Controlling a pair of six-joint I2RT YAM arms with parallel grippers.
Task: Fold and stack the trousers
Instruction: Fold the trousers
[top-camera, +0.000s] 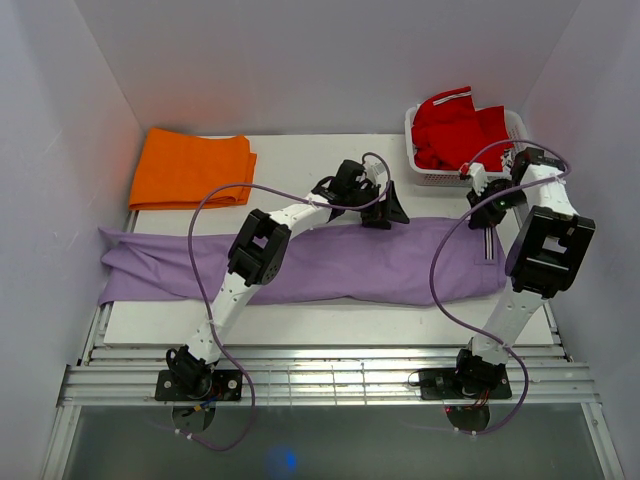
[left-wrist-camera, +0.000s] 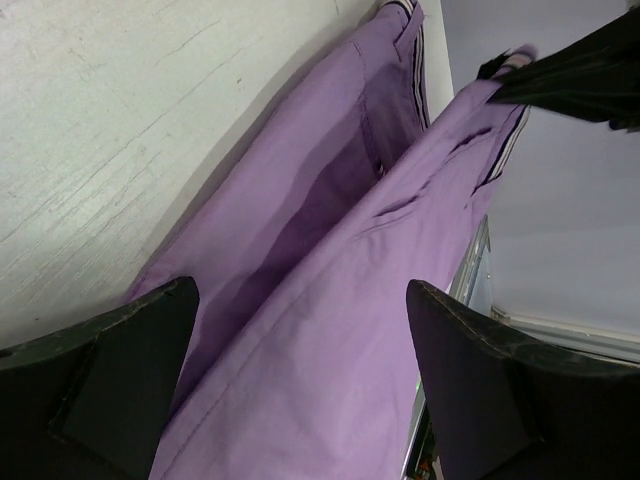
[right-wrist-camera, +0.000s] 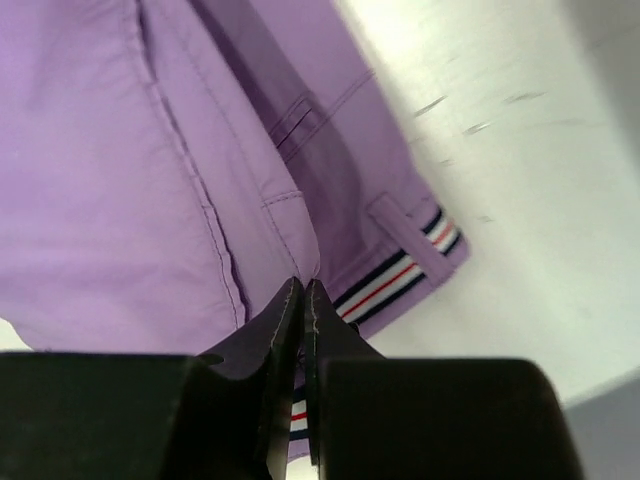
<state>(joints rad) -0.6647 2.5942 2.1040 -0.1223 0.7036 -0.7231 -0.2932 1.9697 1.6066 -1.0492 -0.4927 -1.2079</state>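
Observation:
The lilac trousers (top-camera: 340, 265) lie lengthwise across the white board, legs to the left and waistband to the right. My left gripper (top-camera: 385, 205) hovers open over the trousers' far edge near the middle. In the left wrist view its open gripper (left-wrist-camera: 300, 300) has purple cloth (left-wrist-camera: 300, 200) below it and nothing held. My right gripper (top-camera: 488, 205) is shut on the waistband end. In the right wrist view the closed gripper (right-wrist-camera: 305, 288) pinches purple fabric (right-wrist-camera: 120, 150) beside the striped waistband trim (right-wrist-camera: 400, 275). That corner is lifted slightly off the board.
A folded orange garment (top-camera: 190, 168) lies at the far left corner. A white basket (top-camera: 412, 150) at the far right holds a red garment (top-camera: 455, 125). White walls close in on the left, right and back. The slatted table edge (top-camera: 330, 380) runs along the front.

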